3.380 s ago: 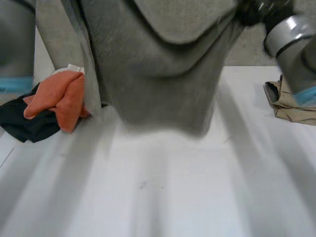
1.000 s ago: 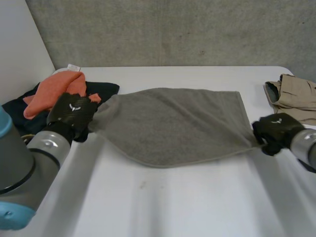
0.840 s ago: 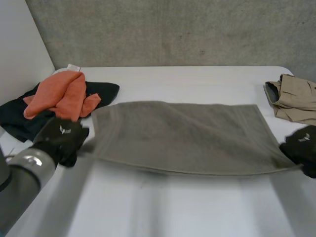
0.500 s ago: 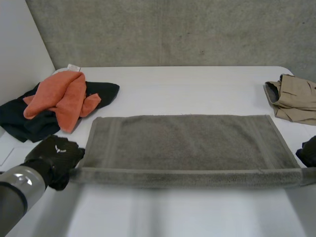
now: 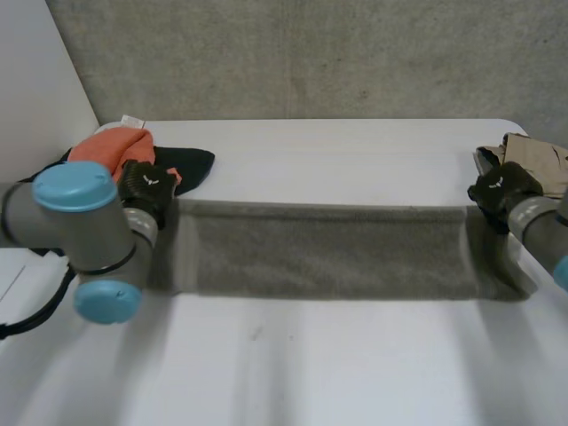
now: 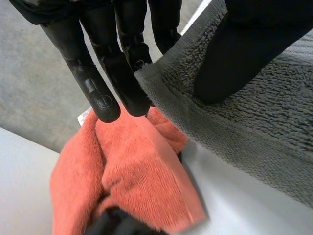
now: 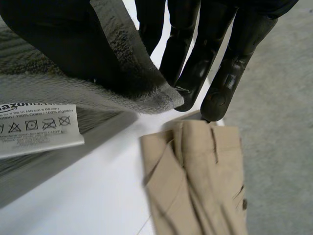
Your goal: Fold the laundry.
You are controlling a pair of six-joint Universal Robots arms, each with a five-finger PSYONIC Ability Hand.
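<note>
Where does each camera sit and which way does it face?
Head view: behind, between the arms, facing down at the table; both arms, left hand and right hand at the grey towel's ends.
Left wrist view: along its palm; fingers pinching towel, orange cloth beyond.
Right wrist view: along its palm; fingers pinching towel, tan garment beyond.
Shared: the towel.

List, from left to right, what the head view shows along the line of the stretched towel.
left arm → left hand → grey towel → right hand
</note>
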